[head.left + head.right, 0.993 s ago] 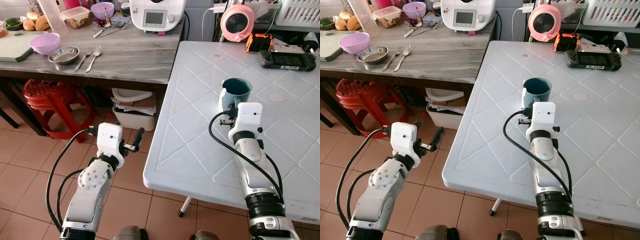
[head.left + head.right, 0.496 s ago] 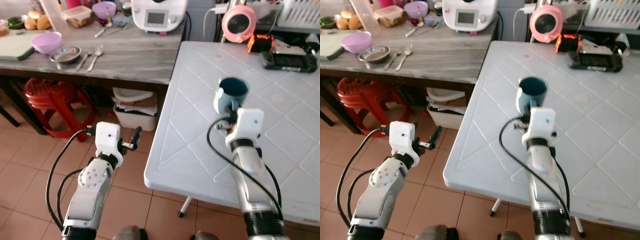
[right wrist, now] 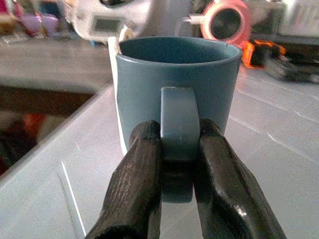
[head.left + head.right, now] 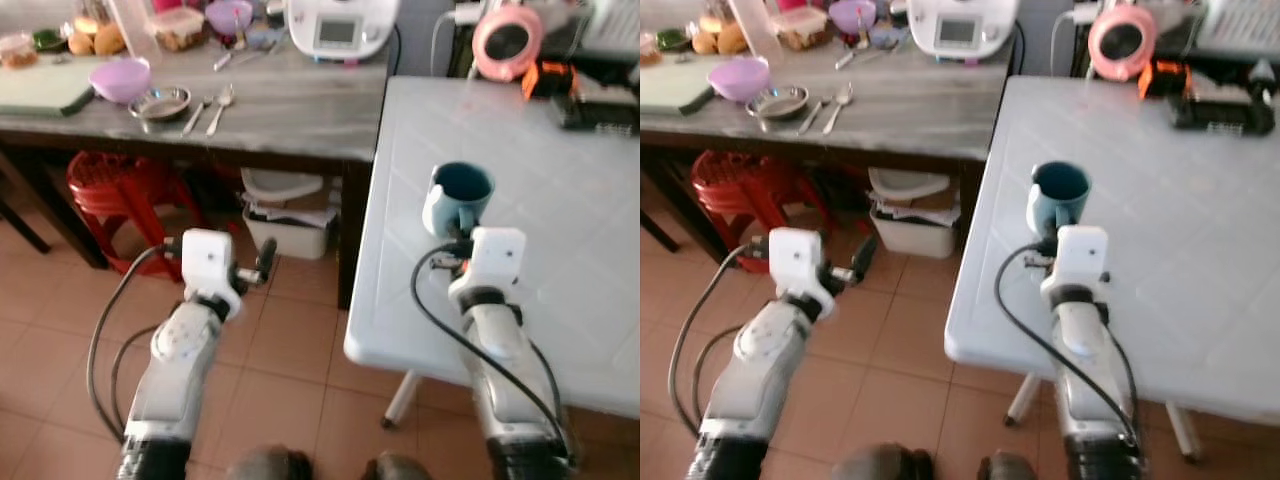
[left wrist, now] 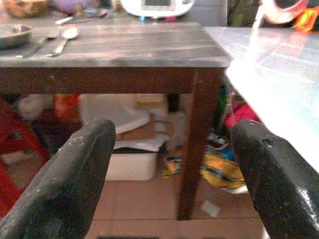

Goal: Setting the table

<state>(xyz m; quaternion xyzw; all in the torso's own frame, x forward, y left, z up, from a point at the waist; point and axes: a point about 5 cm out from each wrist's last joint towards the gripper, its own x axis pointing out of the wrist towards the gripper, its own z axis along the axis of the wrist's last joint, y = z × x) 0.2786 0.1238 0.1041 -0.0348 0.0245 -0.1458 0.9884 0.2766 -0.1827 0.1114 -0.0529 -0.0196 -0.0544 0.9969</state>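
The right gripper (image 3: pixel 179 164) pinches the handle of the blue mug (image 4: pixel 457 196); glazed ceramic looks rigid, slippery, breakable. The left gripper (image 5: pixel 174 174) hangs open.

Both eye views soft, motion-blurred throughout. Even daylight, no hard shadows. White table (image 4: pixel 560 180) washes pale, glare strongest at far end. Deep shade beneath wooden counter (image 4: pixel 250 110). Right wrist view: mug (image 3: pixel 177 94) sharp, background beyond mug blurred. Left wrist view hazy, white table overexposed.
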